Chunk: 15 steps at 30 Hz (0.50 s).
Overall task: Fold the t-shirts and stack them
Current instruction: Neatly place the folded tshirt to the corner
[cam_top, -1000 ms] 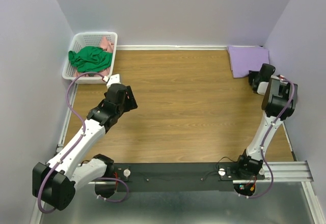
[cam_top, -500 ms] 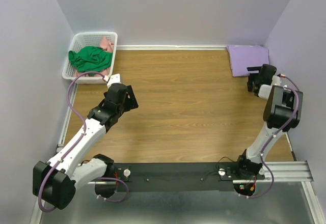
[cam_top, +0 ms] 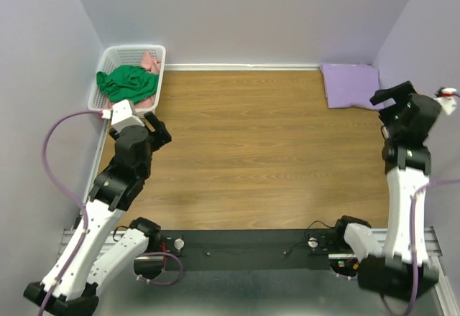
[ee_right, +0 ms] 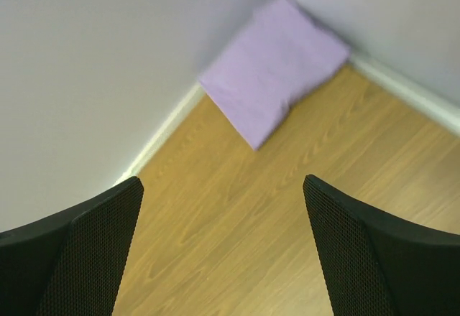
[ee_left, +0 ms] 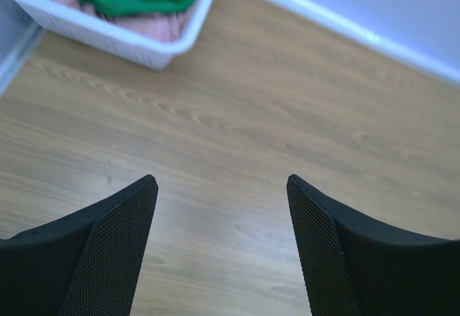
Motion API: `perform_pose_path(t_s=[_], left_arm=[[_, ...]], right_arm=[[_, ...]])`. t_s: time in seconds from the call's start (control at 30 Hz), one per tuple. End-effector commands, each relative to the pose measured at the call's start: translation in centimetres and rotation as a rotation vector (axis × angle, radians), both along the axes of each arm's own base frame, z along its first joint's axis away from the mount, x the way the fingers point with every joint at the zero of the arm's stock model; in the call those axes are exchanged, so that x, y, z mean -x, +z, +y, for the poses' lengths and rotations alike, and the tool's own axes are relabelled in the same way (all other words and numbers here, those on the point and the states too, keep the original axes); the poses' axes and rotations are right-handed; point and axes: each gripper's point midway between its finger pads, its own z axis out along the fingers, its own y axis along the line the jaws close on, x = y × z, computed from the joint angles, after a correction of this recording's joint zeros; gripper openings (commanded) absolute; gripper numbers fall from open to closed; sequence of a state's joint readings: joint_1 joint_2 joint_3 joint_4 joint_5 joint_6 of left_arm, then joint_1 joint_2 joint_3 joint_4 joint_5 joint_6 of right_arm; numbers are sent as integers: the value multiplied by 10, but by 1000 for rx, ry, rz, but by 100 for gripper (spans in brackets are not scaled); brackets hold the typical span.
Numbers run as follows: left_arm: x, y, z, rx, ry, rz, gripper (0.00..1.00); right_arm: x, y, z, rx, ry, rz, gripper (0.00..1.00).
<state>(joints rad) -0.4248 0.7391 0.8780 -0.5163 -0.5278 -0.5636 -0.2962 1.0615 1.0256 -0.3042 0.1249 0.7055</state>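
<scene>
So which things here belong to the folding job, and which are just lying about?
Job:
folded lavender t-shirt
green t-shirt
salmon-pink t-shirt

Lying about:
white lattice basket, holding the green and pink ones

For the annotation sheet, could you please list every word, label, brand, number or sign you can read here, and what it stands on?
No readable text anywhere.
The folded lavender t-shirt, the green t-shirt and the white lattice basket are plain.
Tiny coloured marks at the right arm's base are too small to read.
</scene>
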Motion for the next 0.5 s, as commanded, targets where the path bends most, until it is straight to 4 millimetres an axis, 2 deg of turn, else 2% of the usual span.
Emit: perform_pose_path(t_s=[0.0,0.03,0.1,0.13,0.17,0.23,0.3,0.37,0.47], left_arm=[[26,43,44,-7,174,-135,81],[28,47,46,-33,162,-166,81],[47,71,60,6,198,-287,82],[52,75,63,3,192,-322,82],[66,88,70,0,188,-385,90],[80,98,78,10,199,-424,97],[93,104,84,24,203,-457,97],[100,104,88,25,205,-464,97],[104,104,90,30,209,-469,98]], right_arm=[[75,52,1,257,-21,6,100],[97,77,6,309,-38,-70,100],[116,99,8,412,-44,-102,100],[123,106,10,432,-50,-121,100],[135,115,7,464,-81,-137,100],[140,121,18,501,-22,-157,100],[152,126,24,553,7,-181,100],[157,122,27,556,16,-186,100],[163,118,33,557,44,-201,100]])
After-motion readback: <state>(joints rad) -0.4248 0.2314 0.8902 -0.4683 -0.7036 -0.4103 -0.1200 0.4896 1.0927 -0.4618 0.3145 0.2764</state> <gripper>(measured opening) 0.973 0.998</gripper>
